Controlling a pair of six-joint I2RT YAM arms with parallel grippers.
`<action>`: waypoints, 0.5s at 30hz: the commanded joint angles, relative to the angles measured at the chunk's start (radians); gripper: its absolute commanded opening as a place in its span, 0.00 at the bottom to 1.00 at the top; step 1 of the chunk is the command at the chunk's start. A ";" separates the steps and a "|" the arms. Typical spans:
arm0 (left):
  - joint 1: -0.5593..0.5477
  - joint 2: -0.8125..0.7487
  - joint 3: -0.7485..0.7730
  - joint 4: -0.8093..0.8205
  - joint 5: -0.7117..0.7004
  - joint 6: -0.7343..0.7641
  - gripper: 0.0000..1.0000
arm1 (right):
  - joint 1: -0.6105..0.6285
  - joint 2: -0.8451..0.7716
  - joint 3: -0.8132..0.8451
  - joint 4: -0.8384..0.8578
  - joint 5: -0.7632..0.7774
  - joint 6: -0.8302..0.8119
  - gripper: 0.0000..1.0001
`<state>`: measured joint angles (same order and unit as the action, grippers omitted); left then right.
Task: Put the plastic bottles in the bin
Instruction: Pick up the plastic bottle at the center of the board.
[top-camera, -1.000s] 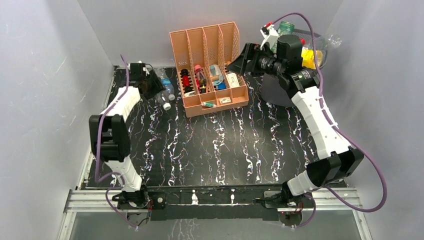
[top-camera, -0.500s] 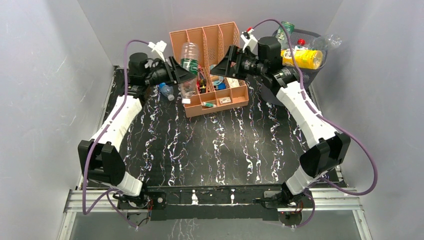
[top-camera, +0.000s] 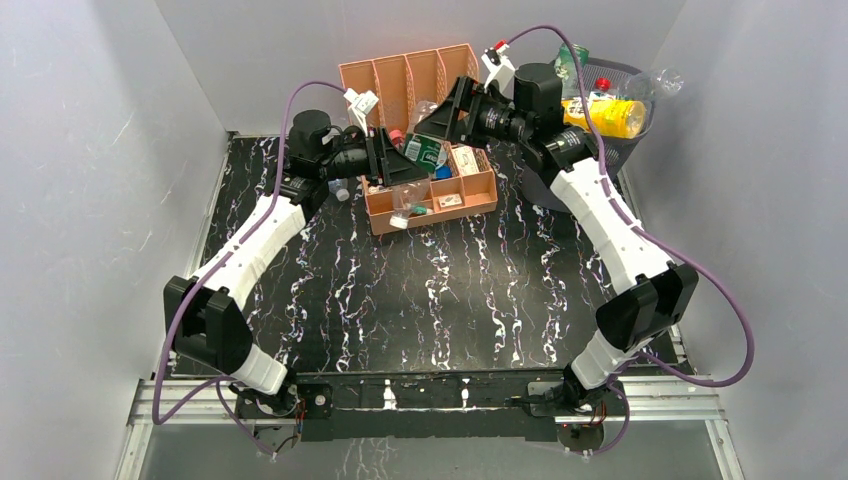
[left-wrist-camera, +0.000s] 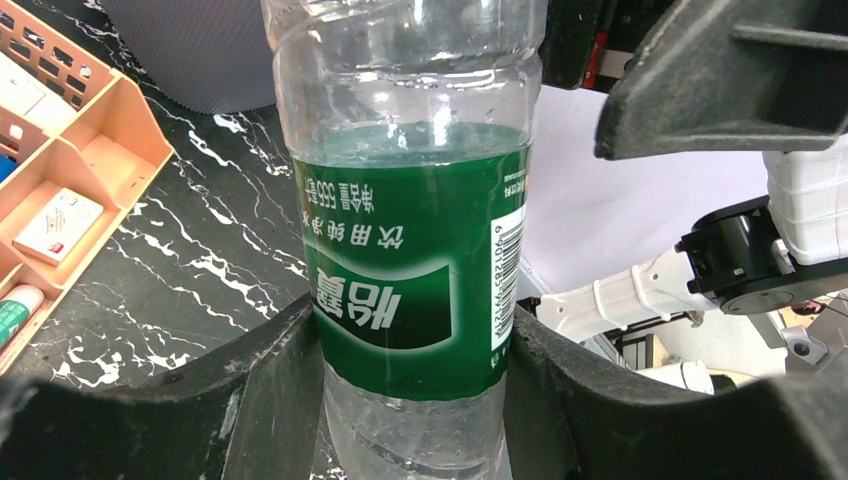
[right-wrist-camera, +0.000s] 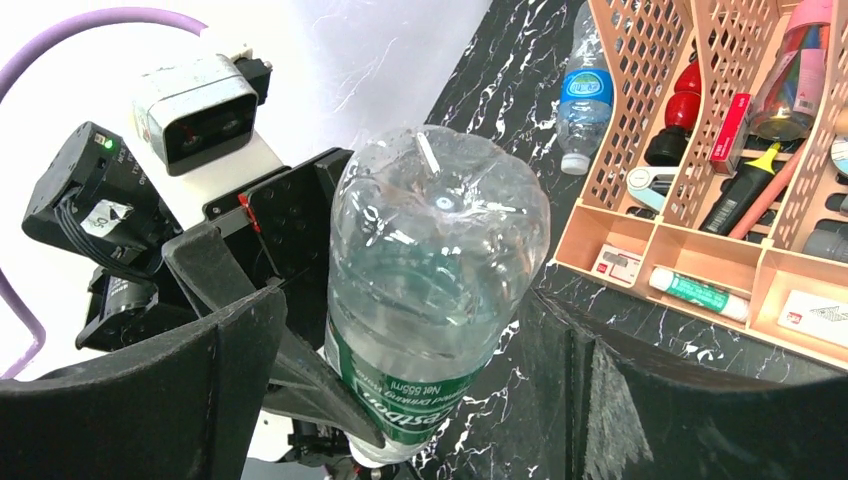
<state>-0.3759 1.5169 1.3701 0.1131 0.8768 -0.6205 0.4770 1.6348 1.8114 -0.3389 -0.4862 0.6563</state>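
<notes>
The clear bottle w/ the green label (left-wrist-camera: 410, 280) was up in the air over the front of the orange organizer (top-camera: 400, 80), not in the bin (top-camera: 540, 188). It was tilted, cap end down toward the organizer's low front trays and base end up toward my right side.

My left gripper (top-camera: 405, 160) was clamped on it at the label. In the left wrist view both black fingers pressed against the sides of the green band.

My right gripper (right-wrist-camera: 420, 340) faced the left one from the other side. Its fingers were spread apart, one on each side of the bottle's dimpled base. The right wrist view showed a gap on both sides, so no contact that I could see.

The bin stood at the far right corner of the black marbled table (top-camera: 450, 290), just right of the organizer. It already held several bottles: a yellow one (top-camera: 605, 115) lying across the top, a clear one (top-camera: 660, 82) poking over the far rim and a green one (top-camera: 572, 55) at the back.

One small bottle w/ a blue label (right-wrist-camera: 580, 90) lay on the table just left of the organizer, near my left arm. The organizer's slots held pens, small boxes and other small items.
</notes>
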 joint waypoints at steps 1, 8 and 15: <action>-0.014 -0.004 0.021 0.049 0.061 -0.001 0.46 | -0.002 0.012 0.049 0.059 0.008 0.010 0.93; -0.025 0.013 0.032 0.119 0.110 -0.040 0.48 | -0.003 0.028 0.072 0.036 0.031 -0.012 0.79; -0.029 0.012 0.032 0.118 0.112 -0.038 0.63 | -0.004 0.039 0.091 0.027 0.040 -0.029 0.49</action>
<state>-0.3832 1.5398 1.3701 0.1955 0.9115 -0.6628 0.4728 1.6695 1.8515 -0.3576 -0.4622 0.6403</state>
